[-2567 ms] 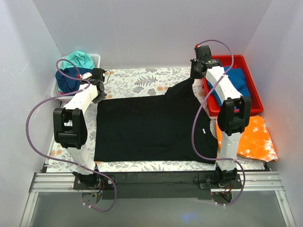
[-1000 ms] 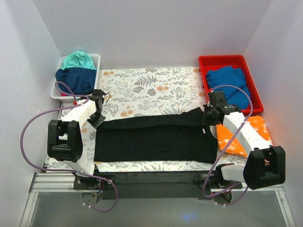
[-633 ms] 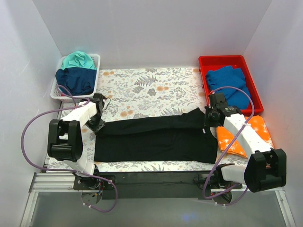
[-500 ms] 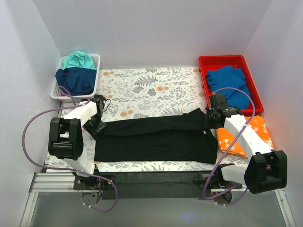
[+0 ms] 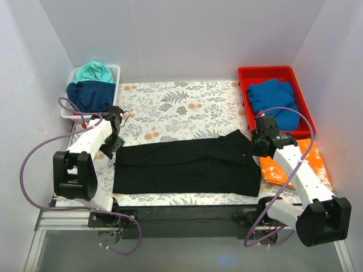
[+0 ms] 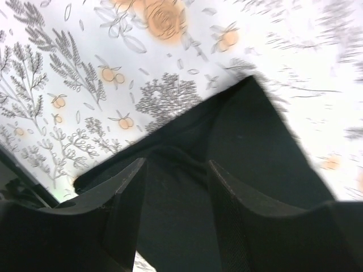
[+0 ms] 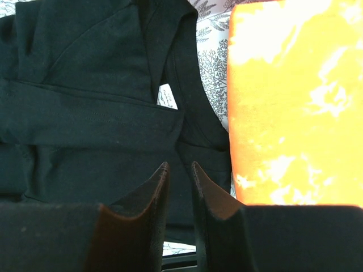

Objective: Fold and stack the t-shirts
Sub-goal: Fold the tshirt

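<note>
Shirt (image 5: 187, 167) lies folded on the cloth (image 5: 170, 102); your left gripper (image 6: 176, 167) gapes over its corner; your right gripper (image 7: 178, 167), barely parted, grips nothing.

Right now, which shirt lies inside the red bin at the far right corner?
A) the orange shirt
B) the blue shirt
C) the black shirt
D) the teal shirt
B: the blue shirt fills the red bin, while the black shirt and the orange shirt lie outside it, nearer to the arms.
</note>
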`<state>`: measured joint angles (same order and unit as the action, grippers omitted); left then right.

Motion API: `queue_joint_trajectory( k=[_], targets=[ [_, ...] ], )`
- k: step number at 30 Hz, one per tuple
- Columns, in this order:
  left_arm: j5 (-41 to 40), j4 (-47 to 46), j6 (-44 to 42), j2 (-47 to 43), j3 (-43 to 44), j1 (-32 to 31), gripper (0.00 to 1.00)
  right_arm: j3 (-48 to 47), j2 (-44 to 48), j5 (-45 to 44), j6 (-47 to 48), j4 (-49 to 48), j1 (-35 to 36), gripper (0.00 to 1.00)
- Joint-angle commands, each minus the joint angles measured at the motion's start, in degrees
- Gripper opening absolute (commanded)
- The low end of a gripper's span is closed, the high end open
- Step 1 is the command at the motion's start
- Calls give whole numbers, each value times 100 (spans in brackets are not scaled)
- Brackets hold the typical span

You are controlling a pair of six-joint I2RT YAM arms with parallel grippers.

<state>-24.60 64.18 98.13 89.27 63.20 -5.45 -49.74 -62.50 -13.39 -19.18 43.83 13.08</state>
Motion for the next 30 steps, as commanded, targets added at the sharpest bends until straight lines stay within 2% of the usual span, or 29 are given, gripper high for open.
queue_joint_trajectory(
  k=[1, 5, 8, 12, 16, 24, 30],
  targets=[
    [-291, -89, 163, -769, 289, -8, 45, -273, -86, -33, -156, 64, -25, 28],
    [278, -923, -512, -939, 123, -8, 46, -344, -271, 99, -121, -147, -25, 28],
    [787, -1048, -645, -318, 227, -8, 46, -492, -552, 275, -95, -314, -25, 28],
    [1053, -1127, -698, 387, 307, -8, 43, -669, -851, 468, -103, -507, -25, 27],
    [1238, -1575, -734, 547, 263, -8, 43, -704, -1044, 705, -121, -674, -25, 27],
    [764, -1066, -593, 662, 237, -8, 43, -414, -984, 873, -147, -789, -16, 26],
    [1036, -890, -488, 293, -439, -8, 43, -212, -913, 978, -191, -789, -25, 26]
  ],
)
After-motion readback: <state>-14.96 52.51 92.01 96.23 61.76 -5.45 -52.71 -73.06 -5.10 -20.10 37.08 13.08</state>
